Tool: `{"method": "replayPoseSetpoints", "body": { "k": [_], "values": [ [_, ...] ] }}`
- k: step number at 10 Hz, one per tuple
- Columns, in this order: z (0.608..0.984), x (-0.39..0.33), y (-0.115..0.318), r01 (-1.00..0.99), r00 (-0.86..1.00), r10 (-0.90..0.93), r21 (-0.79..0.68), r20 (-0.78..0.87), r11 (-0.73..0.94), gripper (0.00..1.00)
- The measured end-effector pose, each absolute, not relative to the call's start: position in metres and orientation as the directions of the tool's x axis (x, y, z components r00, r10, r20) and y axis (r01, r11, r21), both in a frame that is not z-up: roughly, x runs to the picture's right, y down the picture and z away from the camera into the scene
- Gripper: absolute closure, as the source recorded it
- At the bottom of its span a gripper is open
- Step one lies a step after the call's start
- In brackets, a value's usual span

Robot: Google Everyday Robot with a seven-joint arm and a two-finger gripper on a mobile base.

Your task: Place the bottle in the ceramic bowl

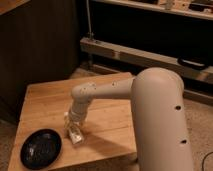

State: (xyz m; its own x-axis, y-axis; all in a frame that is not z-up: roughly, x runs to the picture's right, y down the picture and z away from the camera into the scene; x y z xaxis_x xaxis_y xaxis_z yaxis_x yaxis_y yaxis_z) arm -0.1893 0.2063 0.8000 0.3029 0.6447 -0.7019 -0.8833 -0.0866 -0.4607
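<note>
a wooden worktop carries the things. behind it stands a dark panelled wall, and to the right of that a pale metal rail runs across in front of a dark recess. speckled floor shows at the right edge. the robot's thick white arm fills the right foreground and hides the worktop's near right corner; its forearm reaches left and bends down over the worktop's middle. the ceramic bowl sits near the front left corner, with nothing in it and nothing between it and the arm's tip. the gripper is low over the worktop, just right of the bowl. the bottle shows as a pale shape right at the gripper's tip, outside the bowl and close to its right rim. i cannot tell whether the jaws are open, closed or gripping it.
</note>
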Motion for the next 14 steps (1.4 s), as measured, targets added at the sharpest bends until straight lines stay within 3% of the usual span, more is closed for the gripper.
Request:
{"method": "replayPoseSetpoints", "body": {
  "k": [3,4,11,14],
  "values": [
    [0.798,-0.186,0.206,-0.888,0.295,0.629,-0.45,-0.719,-0.098,0.95],
    [0.797,-0.185,0.207,-0.888,0.29,0.625,-0.448,-0.725,-0.107,1.0],
    [0.783,-0.156,0.196,-0.874,0.209,0.623,-0.429,-0.754,-0.226,1.0],
    [0.74,-0.183,0.163,-0.835,0.274,0.67,-0.516,-0.69,-0.189,1.0]
  ]
}}
